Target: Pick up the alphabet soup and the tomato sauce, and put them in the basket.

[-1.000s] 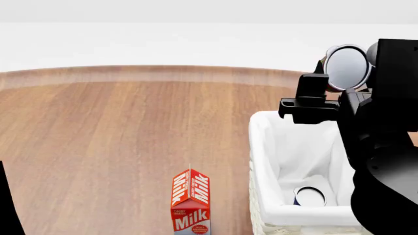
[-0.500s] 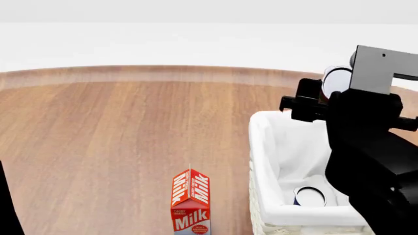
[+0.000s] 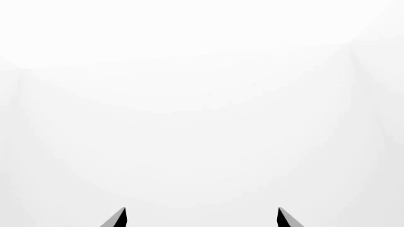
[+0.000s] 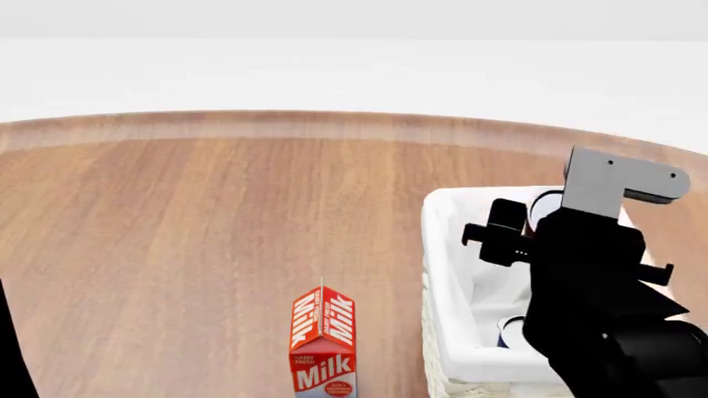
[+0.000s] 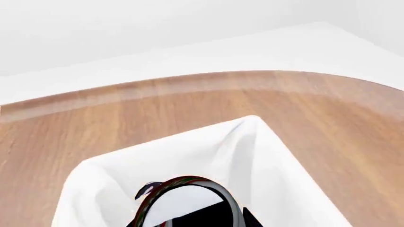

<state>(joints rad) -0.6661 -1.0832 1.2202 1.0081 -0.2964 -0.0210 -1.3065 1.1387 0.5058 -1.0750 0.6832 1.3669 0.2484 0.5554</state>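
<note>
My right gripper (image 4: 529, 222) is shut on the tomato sauce can (image 4: 545, 207) and holds it low over the far half of the basket (image 4: 443, 249). Only the can's silver end shows in the head view. In the right wrist view the can (image 5: 189, 201) shows its silver end with a red and green rim, above the basket's white liner (image 5: 240, 151). The alphabet soup can (image 4: 513, 330) lies inside the basket at its near end, partly hidden by my right arm. My left gripper (image 3: 202, 218) is open and empty, facing plain white.
A red and white milk carton (image 4: 323, 338) stands on the wooden table (image 4: 199, 215) left of the basket. The table's far edge curves across the back. A dark sliver of my left arm (image 4: 7, 348) shows at the far left.
My right arm has come down with the tomato sauce can, from above the basket's far edge to low over its inside. The alphabet soup can and milk carton have not moved.
</note>
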